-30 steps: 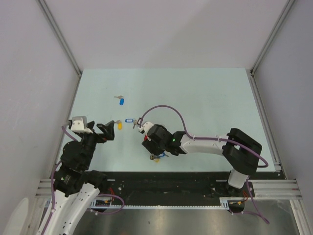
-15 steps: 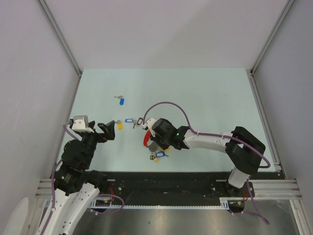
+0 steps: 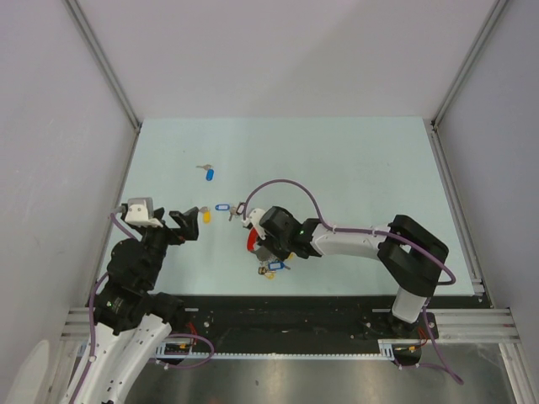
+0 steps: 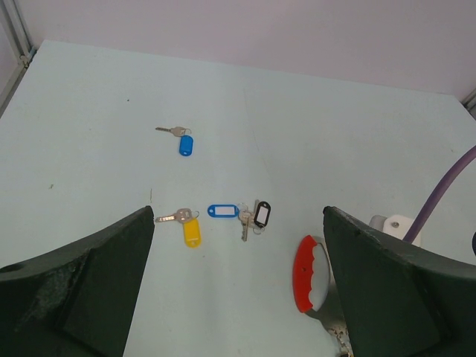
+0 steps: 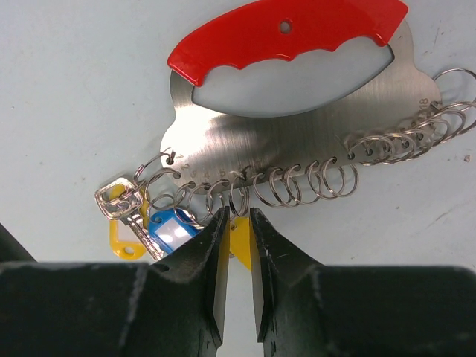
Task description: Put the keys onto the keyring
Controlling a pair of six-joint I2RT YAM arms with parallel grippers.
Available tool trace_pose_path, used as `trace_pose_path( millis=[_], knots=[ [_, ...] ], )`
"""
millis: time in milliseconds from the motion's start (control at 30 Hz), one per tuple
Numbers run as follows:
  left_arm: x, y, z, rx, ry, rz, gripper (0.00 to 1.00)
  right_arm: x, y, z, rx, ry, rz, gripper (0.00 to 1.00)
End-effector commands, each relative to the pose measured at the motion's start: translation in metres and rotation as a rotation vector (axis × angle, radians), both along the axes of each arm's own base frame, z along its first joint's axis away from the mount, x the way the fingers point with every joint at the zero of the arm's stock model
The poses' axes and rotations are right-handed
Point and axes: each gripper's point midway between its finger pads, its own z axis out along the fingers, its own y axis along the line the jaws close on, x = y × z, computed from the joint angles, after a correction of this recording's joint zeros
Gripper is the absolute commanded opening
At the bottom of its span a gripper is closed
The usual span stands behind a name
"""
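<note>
Since the right gripper (image 5: 238,216) is narrowed to a thin slit at the row of small split rings (image 5: 297,182) on the keyring (image 5: 297,134), a pinch on one ring is suspected. Contact cannot be confirmed, as only a yellow tag is seen through the slit. The left gripper (image 3: 182,224) is spread wide and nothing is held in it. The keyring is laid flat on the table (image 4: 335,111) under the right wrist, its red arc (image 5: 286,37) turned away from the fingers. The hung keys (image 5: 123,204), silver with blue and yellow tags, are already threaded at the row's end. Three loose keys are scattered on the table: the blue key (image 4: 184,143) farthest out, the yellow key (image 4: 190,229) and the blue-framed key (image 4: 223,212) nearer, the last just beside a black oval tag (image 4: 262,214). Risks are judged as follows. The ring is thin, so it may be missed or slip out as the jaws shut. Neighbouring rings may be caught with it. The whole plate may be dragged or tipped if it is lifted by one ring. The ring row is shown clearly only by the right wrist view, but the hung keys are also seen in the top view. The loose keys are seen clearly only in the left wrist view, where just the red arc and a sliver of the plate are visible. In the top view the plate is mostly hidden by the right arm.
</note>
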Motion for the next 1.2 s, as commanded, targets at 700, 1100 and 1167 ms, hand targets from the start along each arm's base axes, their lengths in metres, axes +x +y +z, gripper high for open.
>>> trace_pose_path(
  millis=[700,1100,1167],
  knots=[
    [0.002,-0.006,0.014,0.012,-0.026,-0.031,1.0,0.011,0.011,-0.006,-0.012,-0.062,0.03,0.15],
    [0.001,-0.026,0.016,0.026,-0.032,-0.145,1.0,0.014,0.003,0.005,-0.008,-0.093,0.021,0.0],
    [-0.001,-0.034,0.017,0.038,-0.041,-0.196,1.0,0.016,0.004,0.019,0.024,-0.115,0.02,0.0]
  ],
)
